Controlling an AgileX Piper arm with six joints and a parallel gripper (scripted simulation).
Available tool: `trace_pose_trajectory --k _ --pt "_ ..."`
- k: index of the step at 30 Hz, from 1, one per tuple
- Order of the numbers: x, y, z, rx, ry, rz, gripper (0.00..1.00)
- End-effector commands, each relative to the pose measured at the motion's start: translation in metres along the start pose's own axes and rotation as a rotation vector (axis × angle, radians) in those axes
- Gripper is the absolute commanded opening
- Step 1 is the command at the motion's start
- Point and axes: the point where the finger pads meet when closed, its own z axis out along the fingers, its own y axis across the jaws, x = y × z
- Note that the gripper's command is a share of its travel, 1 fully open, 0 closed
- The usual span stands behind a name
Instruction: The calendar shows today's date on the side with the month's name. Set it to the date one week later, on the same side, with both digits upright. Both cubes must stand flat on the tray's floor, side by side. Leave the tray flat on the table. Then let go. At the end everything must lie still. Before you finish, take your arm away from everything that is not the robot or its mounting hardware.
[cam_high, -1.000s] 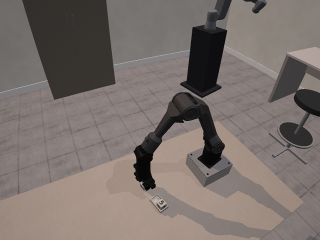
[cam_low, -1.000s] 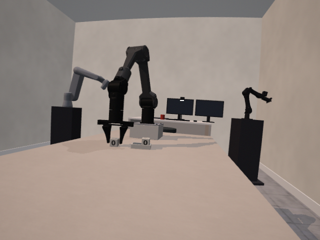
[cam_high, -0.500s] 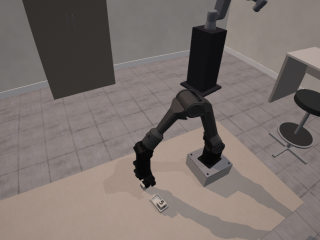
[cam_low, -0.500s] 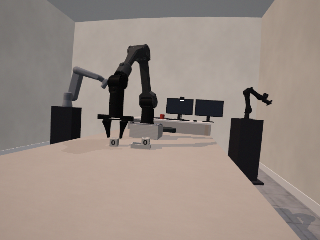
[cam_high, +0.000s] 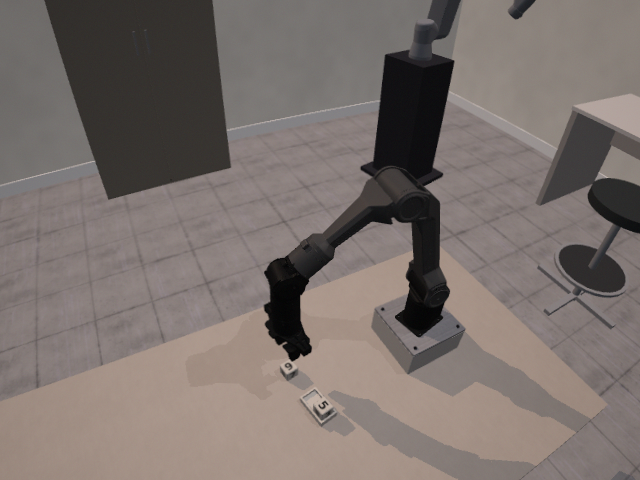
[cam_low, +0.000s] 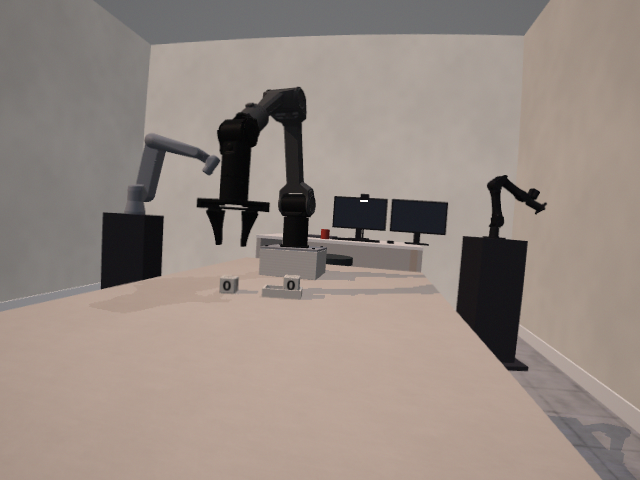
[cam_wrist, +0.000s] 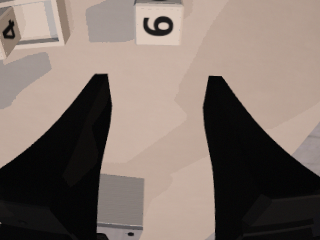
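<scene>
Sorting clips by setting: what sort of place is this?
Probably a robotics lab or workroom: a grey robot arm and a small black arm on black pedestals, plus a white desk with two dark monitors.

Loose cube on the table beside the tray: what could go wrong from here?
1. The cube stands outside the tray; if left there, the cubes never stand side by side in it.
2. The free slot beside the other cube looks tight; lowering could catch the rim and tip the tray.
3. The open gripper hangs above; a regrasp off-centre could roll the cube and change its facing digit.
</scene>
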Motion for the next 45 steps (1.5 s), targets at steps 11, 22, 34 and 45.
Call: trace_pose_trajectory --k 11,22,34,45 --pt "0.0000 0.0004 -0.0060 -0.001 0.000 -0.001 1.00" --pt "0.0000 0.0004 -0.0060 -0.001 0.000 -0.001 1.00" --pt "0.0000 0.0003 -0.0054 -0.001 0.001 0.053 1.00" --pt "0.0003 -0.0001 -0.0018 0.000 0.003 0.518 1.00"
